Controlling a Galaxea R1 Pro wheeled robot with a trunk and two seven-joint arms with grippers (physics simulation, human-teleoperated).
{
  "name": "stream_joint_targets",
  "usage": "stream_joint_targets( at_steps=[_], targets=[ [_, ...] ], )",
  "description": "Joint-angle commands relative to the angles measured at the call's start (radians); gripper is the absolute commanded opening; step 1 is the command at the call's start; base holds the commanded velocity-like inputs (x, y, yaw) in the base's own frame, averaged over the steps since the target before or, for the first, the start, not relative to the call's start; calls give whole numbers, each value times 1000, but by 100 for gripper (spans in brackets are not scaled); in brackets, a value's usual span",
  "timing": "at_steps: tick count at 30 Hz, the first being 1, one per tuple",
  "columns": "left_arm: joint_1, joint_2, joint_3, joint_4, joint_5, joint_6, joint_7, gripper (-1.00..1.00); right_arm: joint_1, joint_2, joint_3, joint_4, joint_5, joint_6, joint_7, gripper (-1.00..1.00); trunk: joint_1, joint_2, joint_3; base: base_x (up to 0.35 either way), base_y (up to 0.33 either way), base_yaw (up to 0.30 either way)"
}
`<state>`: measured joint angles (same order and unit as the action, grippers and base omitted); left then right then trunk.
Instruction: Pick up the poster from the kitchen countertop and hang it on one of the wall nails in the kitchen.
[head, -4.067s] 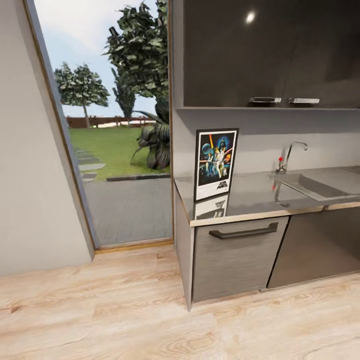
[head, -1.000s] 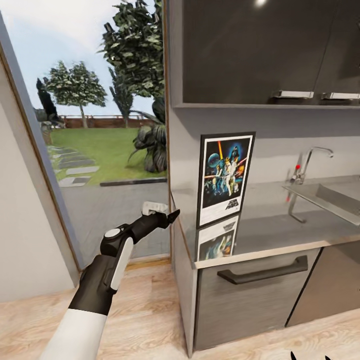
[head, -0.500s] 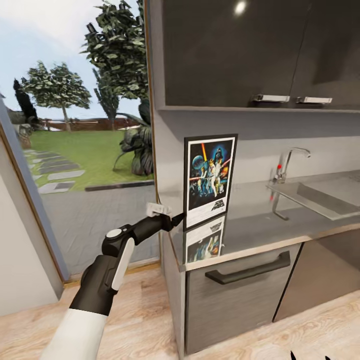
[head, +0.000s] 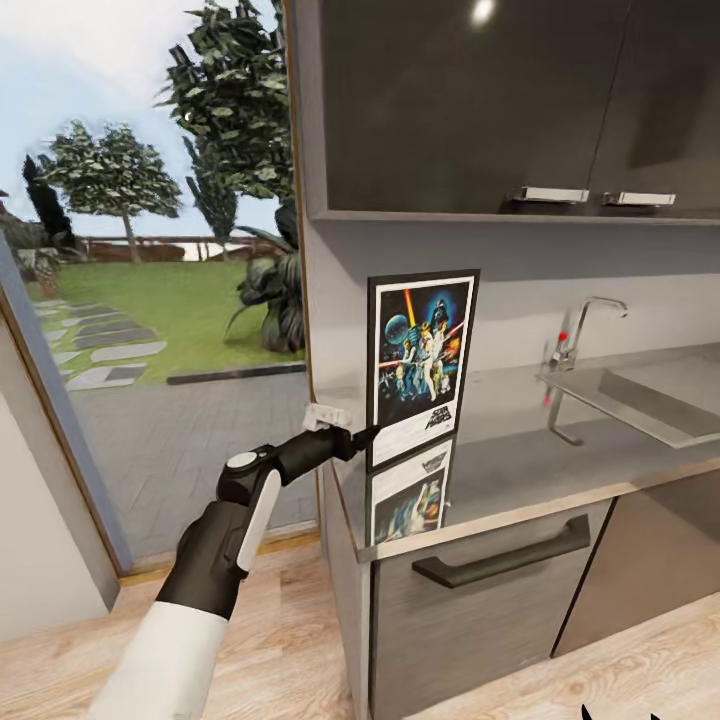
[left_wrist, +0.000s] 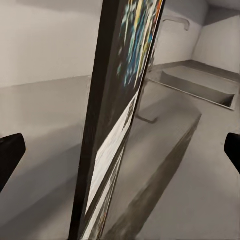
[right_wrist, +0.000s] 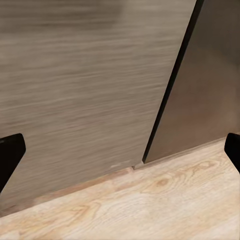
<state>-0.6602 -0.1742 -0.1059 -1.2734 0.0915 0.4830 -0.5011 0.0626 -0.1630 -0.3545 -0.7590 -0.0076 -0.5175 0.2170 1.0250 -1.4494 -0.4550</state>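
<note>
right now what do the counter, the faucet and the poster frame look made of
Counter: smooth grey, probably polished stone or metal; it mirrors the poster. Faucet: likely chrome, thin, bright and shiny. Poster frame: thin, black, matte, plastic or painted wood; the render leaves that open.

The poster (head: 421, 365) carries a slanted logo near its bottom, over the white border; it looks like "STAR WARS" but is too small to read surely. Nothing else bears text.
</note>
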Motion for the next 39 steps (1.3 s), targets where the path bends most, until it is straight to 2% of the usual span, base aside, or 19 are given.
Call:
stream_joint_targets(
  at_steps=[1,3,8,21,39],
  targets=[
    [-31,0,0,47,6,8,1,100,0,0,-3,-1,-1,-1,6,100,0,-1,-1,4,0,0],
    [-69,0,0,119,3,6,1,100,0,0,-3,0,0,-1,6,100,0,-1,-1,2,0,0],
    [-90,0,0,162,2,5,1,100,0,0,-2,0,0,-1,5,100,0,-1,-1,0,0,0],
    [-96,0,0,170,-30,5,1,100,0,0,-1,0,1,-1,5,100,0,-1,-1,42,0,0],
    [-96,0,0,177,-32,5,-1,100,0,0,-1,0,1,-1,5,100,0,-1,-1,46,0,0]
  ],
)
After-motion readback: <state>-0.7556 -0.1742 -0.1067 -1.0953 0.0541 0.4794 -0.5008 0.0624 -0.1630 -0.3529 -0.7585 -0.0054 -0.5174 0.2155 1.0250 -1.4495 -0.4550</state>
